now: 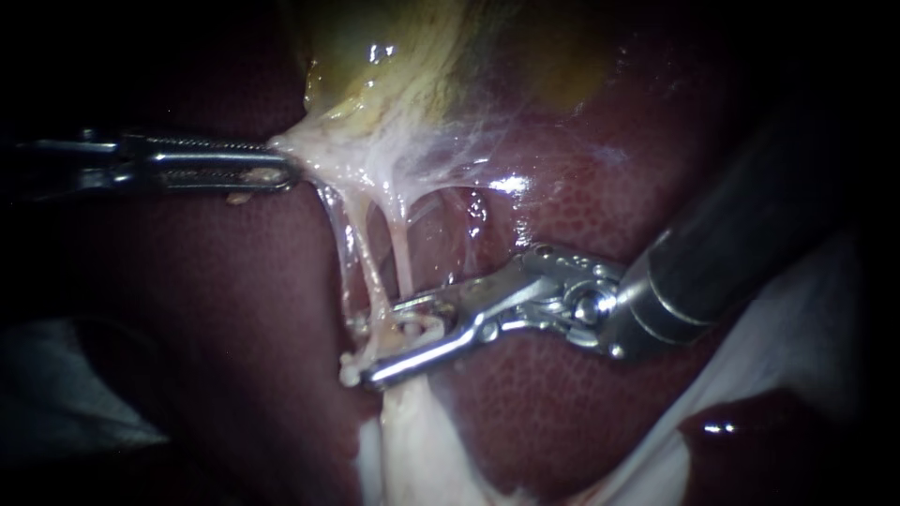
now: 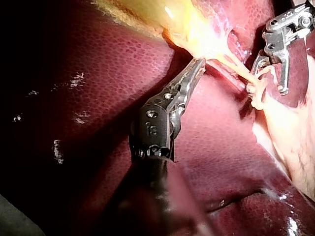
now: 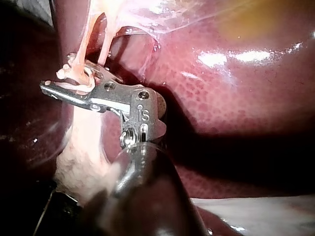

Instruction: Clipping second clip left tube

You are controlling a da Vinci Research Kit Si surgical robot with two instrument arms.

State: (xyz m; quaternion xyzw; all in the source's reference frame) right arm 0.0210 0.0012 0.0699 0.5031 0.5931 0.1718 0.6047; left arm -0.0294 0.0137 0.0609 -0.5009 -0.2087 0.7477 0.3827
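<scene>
The yellow-green gallbladder (image 1: 422,47) lies on the dark red liver (image 1: 581,197). My left instrument (image 1: 281,173) comes in level from the left, jaws shut on the pale tissue at the gallbladder's neck, which it holds taut (image 2: 199,64). Two thin pale tubes run down from there: the left tube (image 1: 361,267) and the right tube (image 1: 403,248). My right instrument (image 1: 382,342) reaches in from the right. Its jaws straddle the tubes' lower end and hold a white clip (image 1: 417,326) between them (image 3: 59,73). A small white knob (image 1: 349,371) shows just beyond the lower jaw's tip.
Pale fatty tissue (image 1: 412,440) hangs below the jaws. A white cloth (image 1: 806,309) lies under the liver at the right. Thin webbing (image 1: 450,159) spans between the gallbladder and the liver above the tubes.
</scene>
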